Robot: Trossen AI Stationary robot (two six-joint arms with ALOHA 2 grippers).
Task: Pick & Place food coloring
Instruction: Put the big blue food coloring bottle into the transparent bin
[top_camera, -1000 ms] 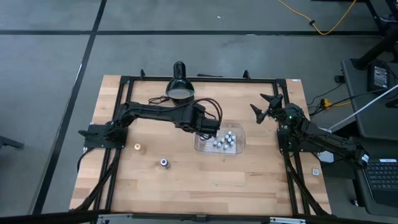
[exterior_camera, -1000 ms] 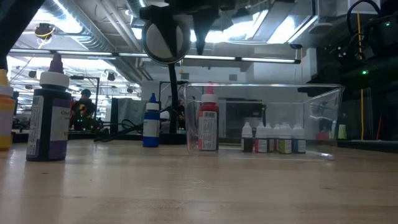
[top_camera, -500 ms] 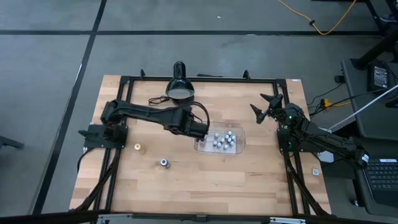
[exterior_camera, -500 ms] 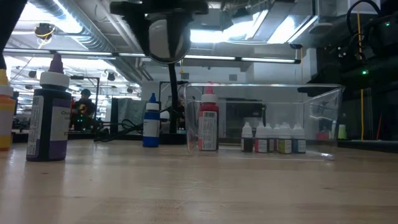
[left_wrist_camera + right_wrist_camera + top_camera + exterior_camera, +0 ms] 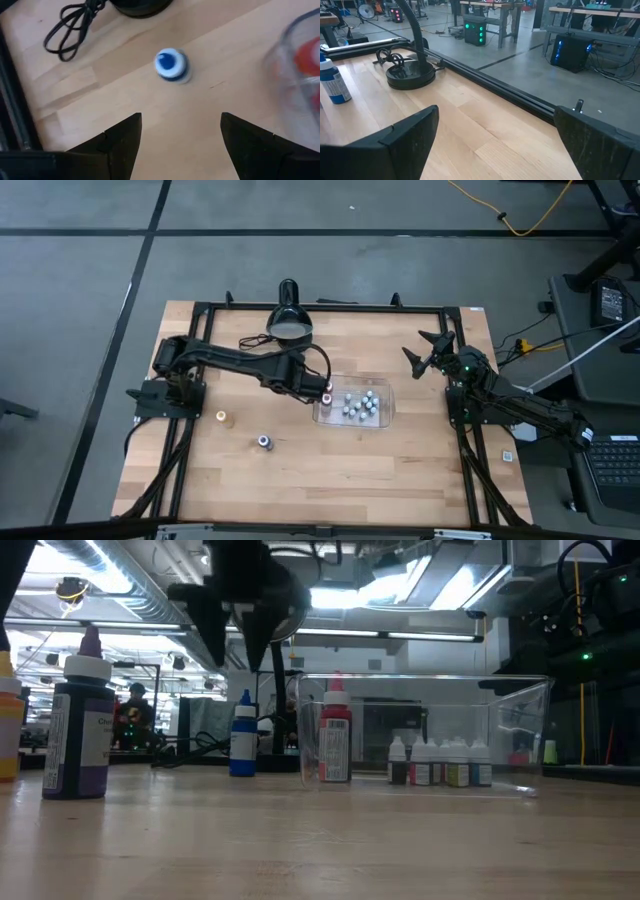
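Now the blue-capped bottle point(image 5: 171, 64), standing upright on the table point(image 5: 330, 455) beside the tray point(image 5: 385, 418), is being approached; the left gripper point(image 5: 177, 135) is held spread and empty, to be lowered around it.

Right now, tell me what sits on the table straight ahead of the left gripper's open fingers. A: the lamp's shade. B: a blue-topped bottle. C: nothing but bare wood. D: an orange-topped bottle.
B: in the left wrist view the blue-topped bottle stands on the wood ahead of the open left gripper, with the clear tray off to one side.
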